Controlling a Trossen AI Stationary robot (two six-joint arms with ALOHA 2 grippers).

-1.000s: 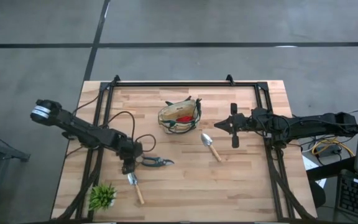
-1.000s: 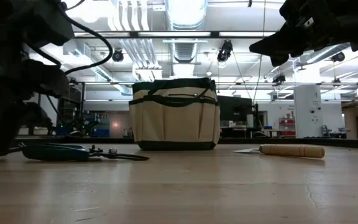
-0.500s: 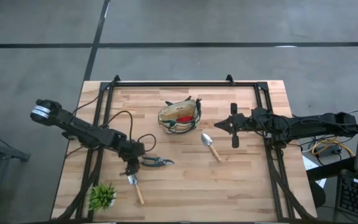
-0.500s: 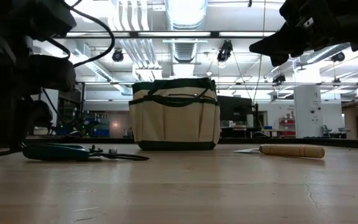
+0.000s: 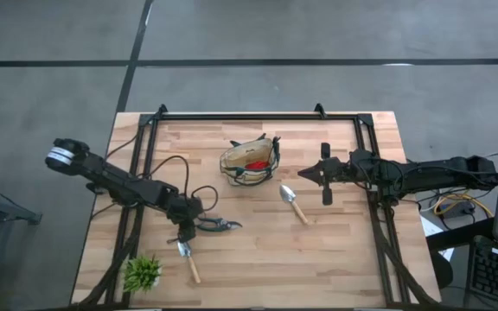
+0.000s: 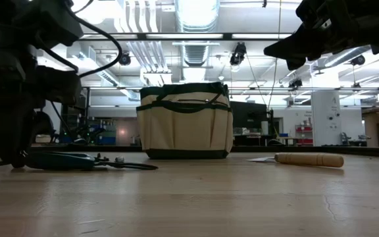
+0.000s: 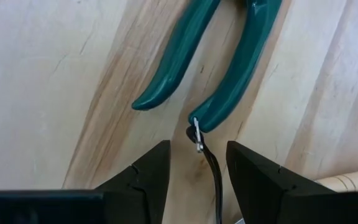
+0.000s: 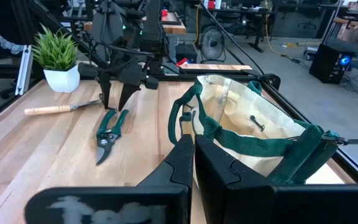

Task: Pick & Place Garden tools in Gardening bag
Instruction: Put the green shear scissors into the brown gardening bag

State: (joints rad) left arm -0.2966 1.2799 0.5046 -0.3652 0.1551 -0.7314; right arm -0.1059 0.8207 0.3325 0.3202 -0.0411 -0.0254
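The green-handled pruning shears [image 5: 216,225] lie flat on the table, blades toward the right edge. My left gripper [image 5: 185,230] is open and points down just off their handle ends [image 7: 207,118]. A thin black loop with a metal clip [image 7: 197,134] lies between its fingers. In the low view my left gripper [image 6: 15,157] stands at the table beside the shears [image 6: 77,160]. The tan bag with green trim [image 5: 251,160] stands at the far middle, something red [image 5: 254,164] inside. One wooden-handled trowel [image 5: 188,259] lies near the left gripper, another [image 5: 295,204] right of the bag. My right gripper [image 5: 324,175] is shut, raised right of the bag.
A spiky green plant in a white pot [image 5: 143,273] stands at the near left corner. A black frame rail [image 5: 249,115] runs along the far edge and down both sides. Bare wood lies in the near middle and near right.
My left gripper has moved a little toward the table's right edge, closer to the handle ends of the shears. The shears, trowels and bag have stayed where they were.
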